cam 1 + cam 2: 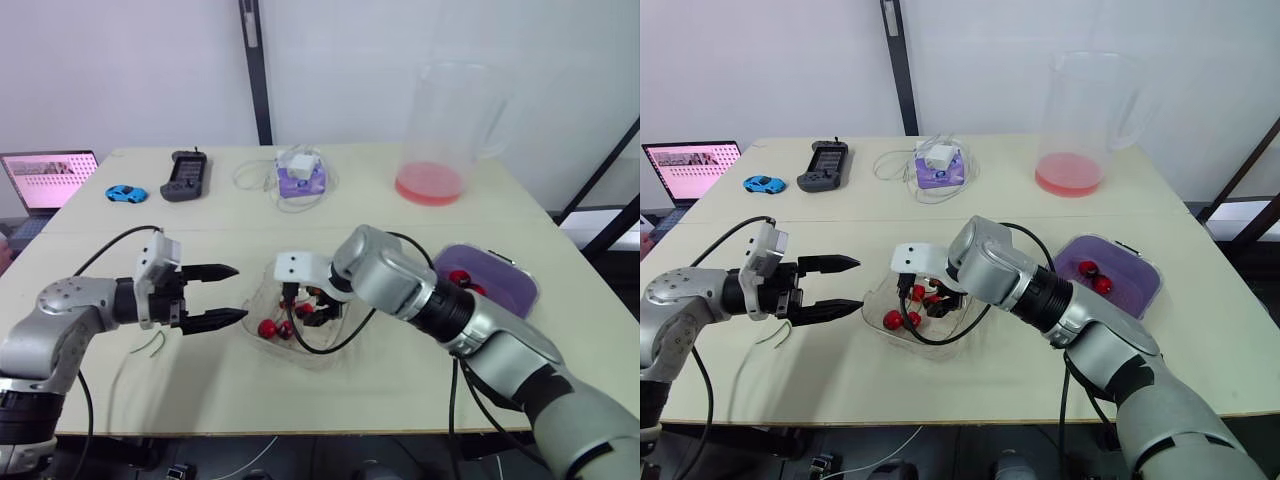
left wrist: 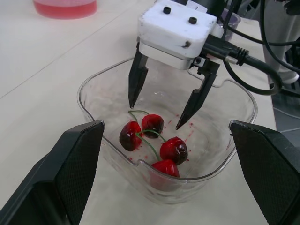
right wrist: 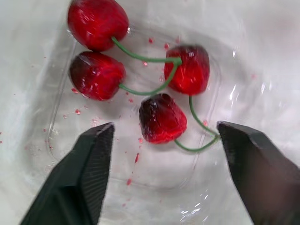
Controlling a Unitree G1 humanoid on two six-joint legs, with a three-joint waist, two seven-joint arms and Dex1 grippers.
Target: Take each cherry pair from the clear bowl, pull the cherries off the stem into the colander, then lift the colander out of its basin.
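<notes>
**Right gripper (image 2: 155,115) open inside the clear bowl (image 2: 187,187), above four cherries**

- Cherries (image 3: 162,118): four, dark red, joined in two pairs by green stems. They lie together on the floor of the clear bowl, with specks of red juice around them. One pair's stems cross over a cherry of the other pair.
- Clear bowl: you will find it at the front middle of the table (image 1: 200,390), between the two grippers.
- Right gripper: fingers spread wide, tips lowered into the bowl, one on each side of the fruit. It is not closed on anything.
- Left gripper (image 1: 238,292): fingers apart and empty. It is held level above the table, just beside the bowl's left wall, pointing toward the bowl.
- Colander (image 1: 495,285): purple, seated in its basin (image 1: 533,288), to the right of the bowl behind your right arm. It holds two loose cherries (image 1: 1087,268).
- Far edge of the table, left to right: laptop (image 1: 45,180), blue toy car (image 1: 126,193), dark handheld controller (image 1: 185,175), small purple box (image 1: 298,182) with a white charger and cable on it, and a tall clear pitcher (image 1: 445,120) with pink liquid at the bottom.
</notes>
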